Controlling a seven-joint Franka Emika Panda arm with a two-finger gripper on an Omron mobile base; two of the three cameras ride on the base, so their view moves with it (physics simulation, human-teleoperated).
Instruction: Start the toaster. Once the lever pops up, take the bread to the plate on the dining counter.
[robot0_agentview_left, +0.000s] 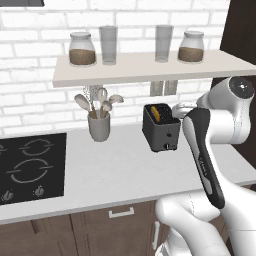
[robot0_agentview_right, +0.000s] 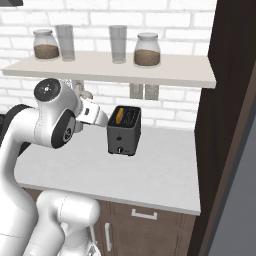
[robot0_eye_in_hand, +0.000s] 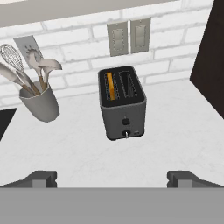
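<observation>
On the worktop, near the brick wall: the toaster (robot0_agentview_left: 161, 128) (robot0_agentview_right: 124, 131) (robot0_eye_in_hand: 122, 103) stands upright, dark grey, its narrow face with the small silver knob turned toward the robot.
Bread: the bread (robot0_eye_in_hand: 111, 85) (robot0_agentview_left: 157, 113) (robot0_agentview_right: 118, 118) sits down in one of the two slots, its yellow-orange top edge showing; in the hand view it is the left slot, and the other slot is dark.
Gripper: the gripper (robot0_eye_in_hand: 112, 178) hangs above the worktop in front of the toaster, apart from it; its two dark fingertips (robot0_eye_in_hand: 41, 178) stand wide apart with nothing between them, so the jaws are open.
Behind the toaster: two pale wall sockets (robot0_eye_in_hand: 129, 37) on the white brick.
To the toaster's left: a grey utensil holder (robot0_agentview_left: 99, 126) (robot0_eye_in_hand: 39, 103) with spoons and a whisk.
Further left: a black hob (robot0_agentview_left: 31, 167) set into the worktop.
Above: a shelf (robot0_agentview_left: 150, 67) (robot0_agentview_right: 125, 70) with two jars (robot0_agentview_left: 82, 49) and two glasses (robot0_agentview_left: 108, 45).
Right side: a tall dark cabinet (robot0_agentview_right: 225, 125).
</observation>
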